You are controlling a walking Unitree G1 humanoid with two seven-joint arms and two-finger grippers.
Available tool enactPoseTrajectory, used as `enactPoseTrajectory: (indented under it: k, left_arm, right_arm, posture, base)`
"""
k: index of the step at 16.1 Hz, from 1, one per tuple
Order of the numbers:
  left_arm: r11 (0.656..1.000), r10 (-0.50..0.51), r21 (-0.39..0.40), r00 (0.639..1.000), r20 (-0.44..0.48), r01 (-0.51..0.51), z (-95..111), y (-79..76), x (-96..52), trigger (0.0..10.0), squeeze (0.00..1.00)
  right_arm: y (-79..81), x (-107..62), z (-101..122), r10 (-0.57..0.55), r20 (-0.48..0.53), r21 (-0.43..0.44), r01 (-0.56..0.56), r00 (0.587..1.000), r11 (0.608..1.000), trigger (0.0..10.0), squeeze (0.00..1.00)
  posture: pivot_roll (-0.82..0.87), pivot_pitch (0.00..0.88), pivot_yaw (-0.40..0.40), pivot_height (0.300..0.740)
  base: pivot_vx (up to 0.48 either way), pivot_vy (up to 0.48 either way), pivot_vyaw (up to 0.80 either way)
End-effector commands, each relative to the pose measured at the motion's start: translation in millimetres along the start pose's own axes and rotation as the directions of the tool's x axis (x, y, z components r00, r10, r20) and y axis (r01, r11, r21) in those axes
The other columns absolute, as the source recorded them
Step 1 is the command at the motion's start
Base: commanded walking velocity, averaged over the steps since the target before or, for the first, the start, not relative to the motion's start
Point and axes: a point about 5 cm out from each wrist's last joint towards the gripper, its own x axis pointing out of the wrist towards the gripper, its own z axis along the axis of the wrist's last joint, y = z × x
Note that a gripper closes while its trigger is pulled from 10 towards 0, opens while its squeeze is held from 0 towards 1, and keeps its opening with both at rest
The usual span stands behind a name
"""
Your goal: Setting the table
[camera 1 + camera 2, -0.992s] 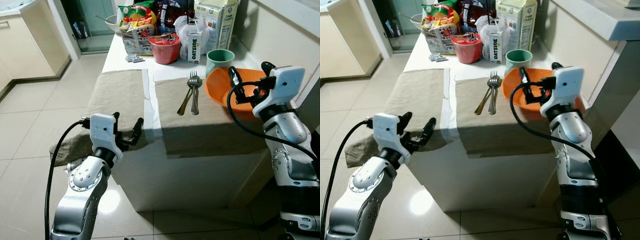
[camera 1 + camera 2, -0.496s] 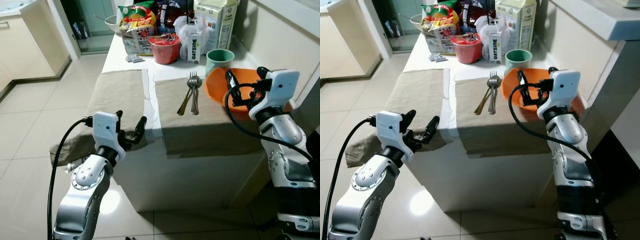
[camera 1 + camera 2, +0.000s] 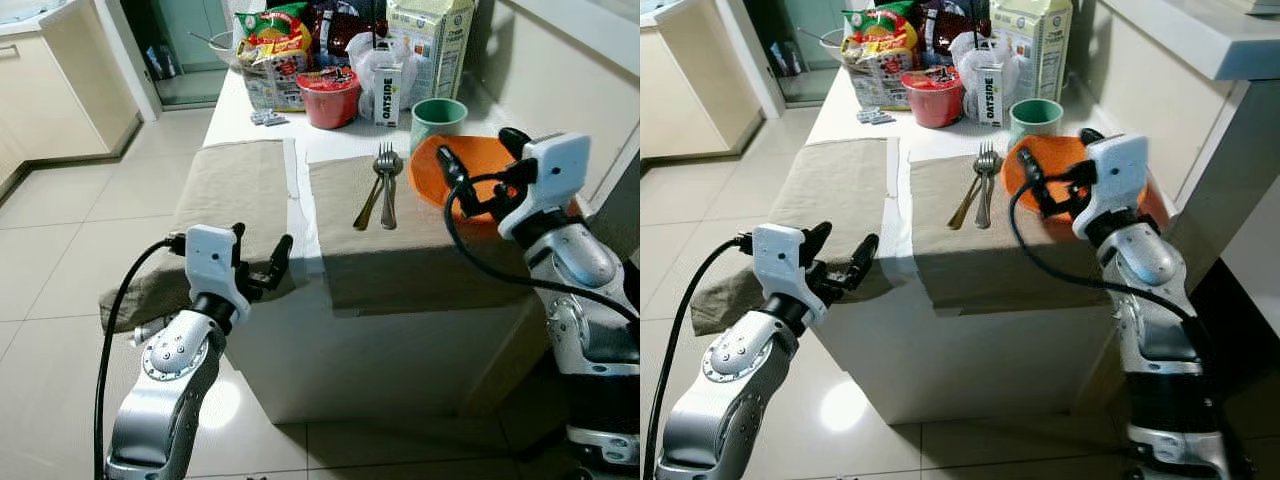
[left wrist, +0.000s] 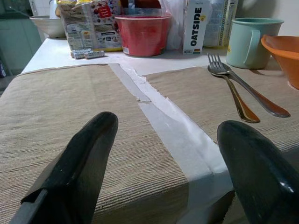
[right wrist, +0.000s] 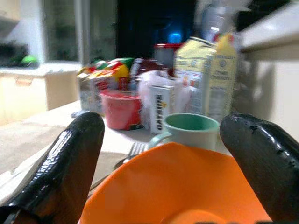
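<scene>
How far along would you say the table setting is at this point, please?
Done: two beige placemats are laid out, with a fork and spoon on the right one. In hand: the right gripper is open over the orange bowl, which sits at that mat's far right edge beside the green mug. Left: the bowl isn't centred on a mat, the left mat is bare, and the left gripper is open at the table's near edge.

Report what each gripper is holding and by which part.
Nothing is held. The right gripper is open over the orange bowl; the left gripper is open at the table's near edge.
</scene>
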Motion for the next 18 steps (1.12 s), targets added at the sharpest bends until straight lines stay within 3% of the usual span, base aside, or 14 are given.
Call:
enactPoseTrajectory:
  k: [1, 2, 4, 5, 6, 8, 11, 12, 13, 14, 15, 16, 18]
  left_arm:
    - [1.0, 0.013, 0.006, 1.0, -0.016, -0.012, -2, 3.6, -0.7, 10.0, 0.0]
    - [1.0, 0.008, 0.009, 1.0, -0.012, -0.007, 0, 3.7, 0.6, 10.0, 0.0]
    - [1.0, -0.014, 0.024, 1.0, 0.004, 0.014, 6, 2.7, 5.5, 10.0, 0.0]
    - [1.0, -0.017, 0.022, 1.0, 0.011, 0.016, 9, 3.4, 7.8, 10.0, 0.0]
    - [1.0, -0.021, 0.014, 1.0, 0.015, 0.02, 12, 5.7, 9.8, 10.0, 0.0]
    - [1.0, -0.017, 0.005, 1.0, -0.001, 0.017, 9, 7.3, 8.1, 10.0, 0.0]
    - [1.0, -0.027, 0.016, 1.0, -0.006, 0.027, 6, 3.0, 9.1, 10.0, 0.0]
    - [1.0, -0.027, 0.015, 1.0, -0.006, 0.027, 6, 2.8, 9.4, 10.0, 0.0]
    - [1.0, -0.014, 0.016, 1.0, -0.002, 0.014, 7, 4.2, 9.5, 10.0, 0.0]
    - [1.0, 0.004, 0.02, 1.0, 0.005, -0.004, 8, 6.9, 9.3, 10.0, 0.0]
    - [1.0, 0.011, 0.02, 1.0, 0.007, -0.011, 8, 7.8, 9.1, 10.0, 0.0]
    - [1.0, 0.023, 0.017, 1.0, 0.009, -0.023, 7, 8.5, 8.4, 10.0, 0.0]
    - [1.0, 0.019, 0.022, 1.0, 0.006, -0.02, 5, 6.5, 7.2, 10.0, 0.0]
  right_arm:
    - [-11.7, 1.5, 1, -0.1, 0.014, 0.037, 0.1, 0.995, 0.994, 10.0, 0.0]
    - [-23.0, 2.1, 4, -0.199, 0.038, 0.026, 0.198, 0.979, 0.98, 10.0, 0.0]
    - [-29.0, 2.2, 12, -0.244, 0.085, 0.017, 0.243, 0.966, 0.97, 10.0, 0.0]
    - [-25.1, 2.7, 13, -0.216, 0.088, 0.03, 0.214, 0.973, 0.976, 10.0, 0.0]
    - [-3.1, 1.0, 16, -0.003, 0.07, 0.136, -0.006, 0.998, 0.991, 10.0, 0.0]
    - [0.8, -4.8, 19, 0.118, 0.046, 0.206, -0.126, 0.992, 0.97, 10.0, 0.0]
    - [-5.7, -7.3, 25, 0.081, 0.085, 0.175, -0.095, 0.993, 0.98, 10.0, 0.0]
    - [-2.9, -9.2, 23, 0.033, 0.104, 0.132, -0.047, 0.994, 0.99, 10.0, 0.0]
    - [6.1, -16.7, 20, -0.041, 0.134, -0.008, 0.042, 0.99, 0.999, 10.0, 0.0]
    - [23.8, -30.5, 21, -0.018, 0.173, -0.15, 0.045, 0.985, 0.988, 10.0, 0.0]
    - [29.5, -35.3, 21, -0.006, 0.184, -0.179, 0.04, 0.983, 0.983, 10.0, 0.0]
    - [44.6, -52.4, 15, 0.019, 0.174, -0.201, 0.017, 0.985, 0.979, 10.0, 0.0]
    - [46.3, -67.1, 7, 0.004, 0.147, -0.219, 0.028, 0.989, 0.975, 10.0, 0.0]
  posture:
    - [-0.18, 0.0, 0.117, 0.74]
    - [-0.18, 0.0, 0.121, 0.74]
    - [-0.18, 0.0, 0.122, 0.74]
    - [-0.18, 0.0, 0.122, 0.74]
    - [-0.18, 0.0, 0.126, 0.74]
    - [-0.19, 0.0, 0.128, 0.74]
    - [-0.2, 0.0, 0.126, 0.74]
    - [-0.2, 0.0, 0.125, 0.74]
    - [-0.19, 0.0, 0.122, 0.74]
    - [-0.19, 0.0, 0.12, 0.74]
    - [-0.19, 0.0, 0.12, 0.74]
    - [-0.2, 0.0, 0.12, 0.74]
    - [-0.2, 0.0, 0.118, 0.74]
  base:
    - [0.0, 0.0, 0.0]
    - [0.0, 0.0, 0.0]
    - [0.0, 0.0, 0.0]
    - [0.0, 0.0, 0.0]
    - [0.0, 0.0, 0.0]
    - [0.0, 0.0, 0.0]
    - [0.0, 0.0, 0.0]
    - [0.0, 0.0, 0.0]
    - [0.0, 0.0, 0.0]
    - [0.0, 0.0, 0.0]
    - [0.0, 0.0, 0.0]
    - [0.0, 0.0, 0.0]
    - [0.0, 0.0, 0.0]
